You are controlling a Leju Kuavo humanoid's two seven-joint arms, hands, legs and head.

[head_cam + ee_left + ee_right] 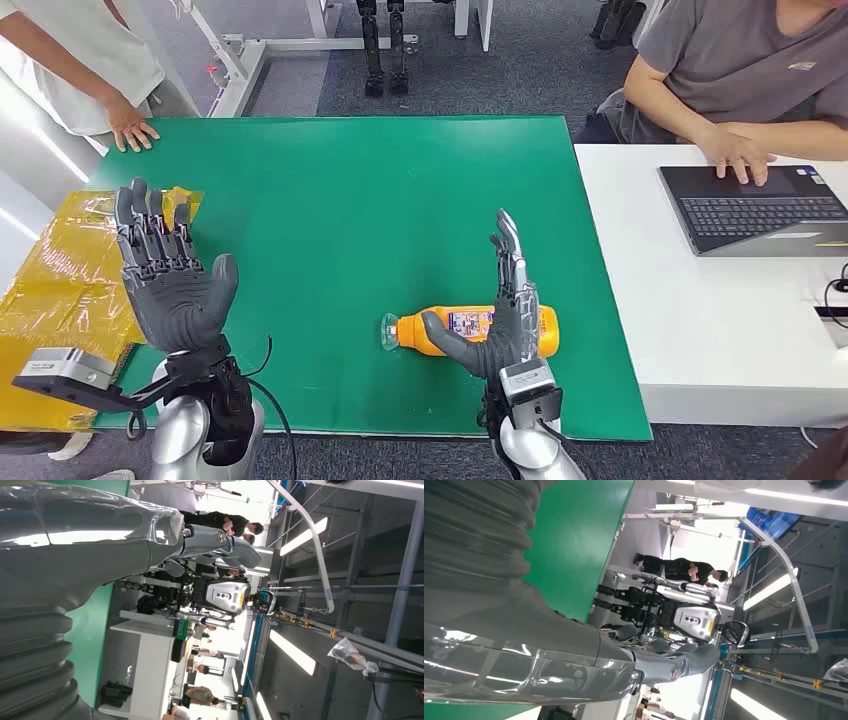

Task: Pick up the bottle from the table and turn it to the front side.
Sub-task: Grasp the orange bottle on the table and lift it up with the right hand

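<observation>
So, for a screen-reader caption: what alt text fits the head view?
An orange plastic bottle lies on its side on a green table, the robot's right hand upright above it, thumb out. The left hand is raised, fingers apart.

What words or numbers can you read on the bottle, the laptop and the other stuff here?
None can be read.
Bottle: its label has print, too small and blurred.
Laptop: key letters too small.
Person's grey shirt: a small logo, unreadable.
Blue board: writing too blurred.
Far robot: a yellow sticker on its chest, unreadable.
</observation>
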